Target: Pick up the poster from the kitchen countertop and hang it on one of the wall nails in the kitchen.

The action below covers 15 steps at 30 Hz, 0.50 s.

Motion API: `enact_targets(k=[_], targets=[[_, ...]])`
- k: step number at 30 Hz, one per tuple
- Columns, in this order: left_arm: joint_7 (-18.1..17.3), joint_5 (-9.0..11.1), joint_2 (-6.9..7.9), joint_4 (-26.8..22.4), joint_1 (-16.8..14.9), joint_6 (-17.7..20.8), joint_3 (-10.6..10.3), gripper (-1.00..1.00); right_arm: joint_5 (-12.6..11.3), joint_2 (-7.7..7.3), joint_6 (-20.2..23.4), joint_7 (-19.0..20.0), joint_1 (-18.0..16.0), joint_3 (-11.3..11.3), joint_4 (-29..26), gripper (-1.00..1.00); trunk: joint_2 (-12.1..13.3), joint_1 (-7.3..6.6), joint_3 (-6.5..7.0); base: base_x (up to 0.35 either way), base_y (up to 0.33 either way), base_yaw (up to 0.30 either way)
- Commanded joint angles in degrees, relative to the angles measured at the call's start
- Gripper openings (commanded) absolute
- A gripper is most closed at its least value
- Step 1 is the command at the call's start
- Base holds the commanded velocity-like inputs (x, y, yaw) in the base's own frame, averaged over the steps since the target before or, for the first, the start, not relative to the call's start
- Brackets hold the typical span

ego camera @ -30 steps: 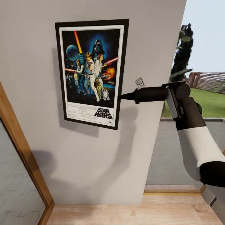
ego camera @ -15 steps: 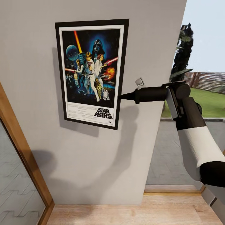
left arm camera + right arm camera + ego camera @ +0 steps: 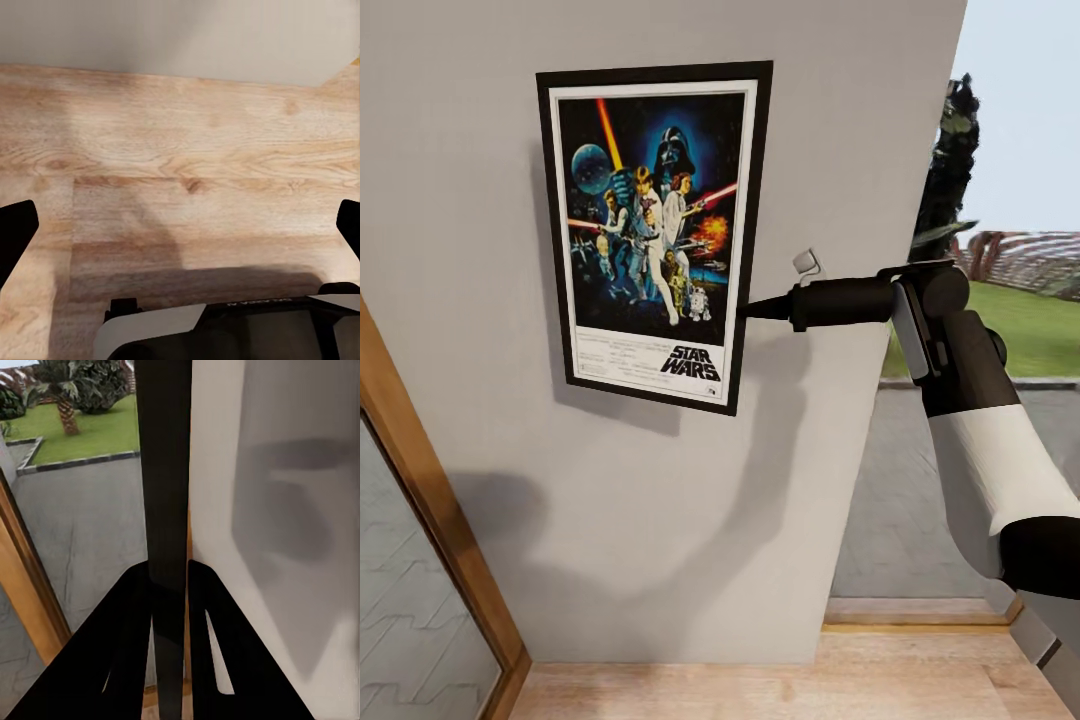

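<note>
Poster (image 3: 652, 235) against the grey wall (image 3: 840, 120), long axis near vertical, top edge up and the white logo strip at the bottom, leaning slightly so the lower end sits a little further right; right gripper (image 3: 745, 308) reaches in sideways and pinches the frame's right edge low down; in the right wrist view the poster (image 3: 165, 472) shows edge-on as a dark band running away between the two fingers (image 3: 127, 615), which are closed on it; left gripper (image 3: 180, 225) spread wide over the wooden floor (image 3: 180, 150), holding nothing.
</note>
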Motion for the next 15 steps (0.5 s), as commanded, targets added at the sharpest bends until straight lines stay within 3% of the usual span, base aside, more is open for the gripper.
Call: enact_targets(k=[1,9,15], targets=[[-0.41,0.52,-0.02,-0.04,0.01,0.1,0.13,1.0,-0.53,-0.06,0.61,-0.01,-0.04,0.11,0.02,-1.0,-0.07,0.03,-0.06,0.043,0.0,0.0],[-0.41,0.52,-0.03,-0.04,0.01,0.1,0.13,1.0,-0.53,-0.06,0.61,-0.01,-0.04,0.11,0.02,-1.0,-0.07,0.03,-0.06,0.21,0.0,0.0],[-0.41,0.52,-0.03,-0.04,0.01,0.1,0.13,1.0,-0.53,-0.13,0.61,-0.01,-0.04,0.11,0.02,-1.0,-0.07,0.03,-0.06,0.048,0.0,0.0]])
